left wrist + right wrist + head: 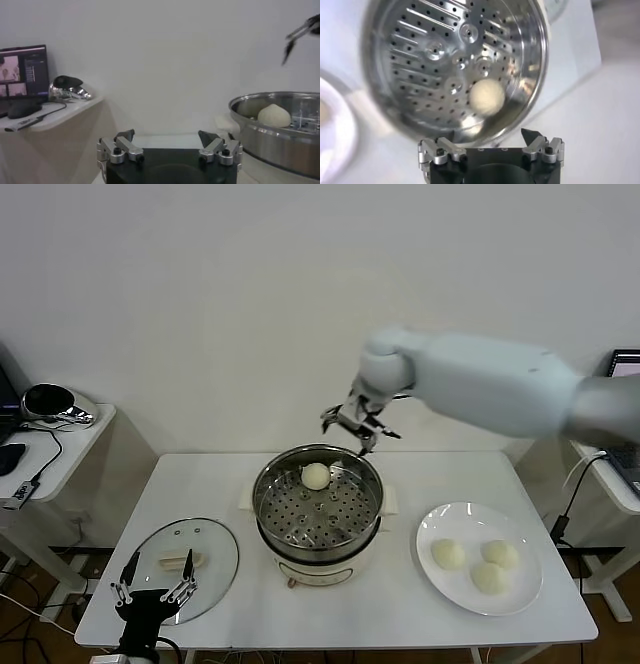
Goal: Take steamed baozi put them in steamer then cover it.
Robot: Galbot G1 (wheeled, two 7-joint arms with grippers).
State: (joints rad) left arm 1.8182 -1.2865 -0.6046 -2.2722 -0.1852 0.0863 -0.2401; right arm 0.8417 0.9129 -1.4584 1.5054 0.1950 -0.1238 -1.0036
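The loading step is in hand: one steamed baozi (316,475) already lies on the perforated tray of the steamer (268,502), toward its far rim, and the right gripper (360,428) hangs above and just behind that rim. Its jaws stand spread apart with nothing between them; in the right wrist view the bun (487,97) sits directly below the parted jaws, clear of both tips, so the robot appears to have let it go.

Three more baozi (472,562) wait on the white plate (432,526), off to the right gripper's side and nearer the robot than the pot, well apart from the jaws. The cover (215,564) rests flat on the worktop (420,624) on the other side of the steamer, and the left gripper (152,592) sits at its near edge, jaws wide and holding nothing, idle.

The next move probably calls for the right arm to lift clear of the steel rim, swing over the plate, and close gently on one bun without squashing it. The lid comes only once all four are in.
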